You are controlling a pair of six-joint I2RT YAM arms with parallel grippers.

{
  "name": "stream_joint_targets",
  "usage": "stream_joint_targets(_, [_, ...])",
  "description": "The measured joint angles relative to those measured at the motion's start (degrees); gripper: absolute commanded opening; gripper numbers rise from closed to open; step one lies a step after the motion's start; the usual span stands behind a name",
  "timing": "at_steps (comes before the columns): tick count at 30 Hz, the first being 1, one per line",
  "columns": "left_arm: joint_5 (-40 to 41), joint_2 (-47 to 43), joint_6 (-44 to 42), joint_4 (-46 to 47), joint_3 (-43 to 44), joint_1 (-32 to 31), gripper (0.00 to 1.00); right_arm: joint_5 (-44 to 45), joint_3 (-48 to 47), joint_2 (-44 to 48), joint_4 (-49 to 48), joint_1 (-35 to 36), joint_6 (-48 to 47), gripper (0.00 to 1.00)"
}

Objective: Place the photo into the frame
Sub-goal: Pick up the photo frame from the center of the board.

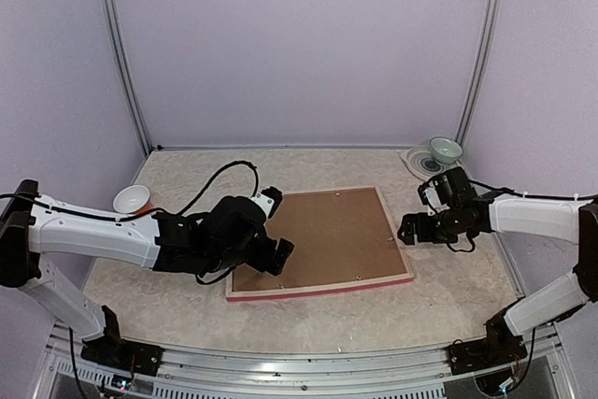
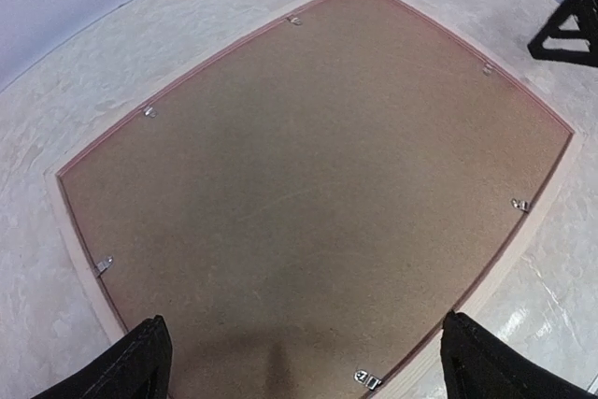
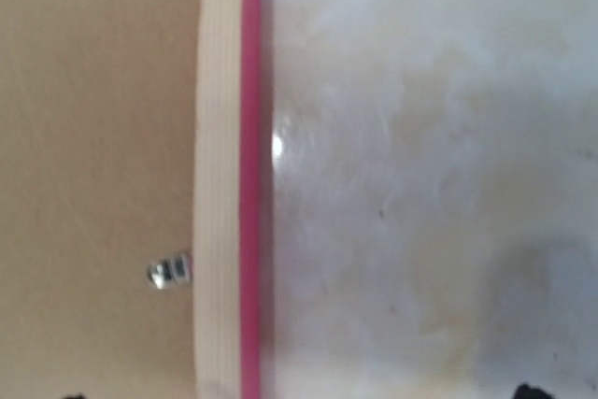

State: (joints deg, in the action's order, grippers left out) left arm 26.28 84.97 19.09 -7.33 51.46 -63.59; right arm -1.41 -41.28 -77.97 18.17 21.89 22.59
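The frame (image 1: 327,289) lies face down on the table, pale wood back up and pink edge showing. A plain brown backing board (image 1: 322,235) fills it, held by small metal clips (image 2: 368,379). The photo is hidden. My left gripper (image 1: 277,224) is open and empty over the frame's near-left part; in the left wrist view the gripper (image 2: 308,371) straddles the board (image 2: 318,165) inside the wooden rim (image 2: 70,221). My right gripper (image 1: 418,210) is open and empty just right of the frame's right side. In the right wrist view the gripper (image 3: 299,394) hangs over the rim (image 3: 222,137) and bare table.
An orange-and-white cup (image 1: 132,199) stands at the left beside my left arm. A green bowl (image 1: 445,149) sits on a plate at the back right corner. The marbled tabletop (image 1: 448,277) is walled by lilac panels.
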Motion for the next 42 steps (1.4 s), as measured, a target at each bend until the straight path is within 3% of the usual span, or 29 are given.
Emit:
stream_joint_targets(6, [-0.5, 7.1, -10.9, 0.9, 4.3, -8.0, 0.99, -1.1, 2.7, 3.1, -0.1, -0.5, 0.6, 0.99])
stream_joint_targets(10, [-4.8, 11.0, -17.3, 1.9, 4.9, -9.7, 0.98, -2.2, 3.7, 5.7, -0.2, -0.7, 1.0, 0.99])
stream_joint_targets(24, [-23.6, 12.5, -28.9, 8.2, 5.0, -2.4, 0.86, -5.3, 4.8, 13.0, 0.0, -0.7, 1.7, 0.99])
stream_joint_targets(35, [-28.9, 18.4, -32.2, 11.3, 5.3, -1.0, 0.75, -6.6, 5.2, 13.1, 0.0, -0.7, 1.7, 0.99])
stream_joint_targets(42, [-30.0, 20.8, -32.8, 13.0, 5.2, -0.5, 0.62, -6.8, 5.2, 13.0, 0.0, -0.7, 1.7, 0.99])
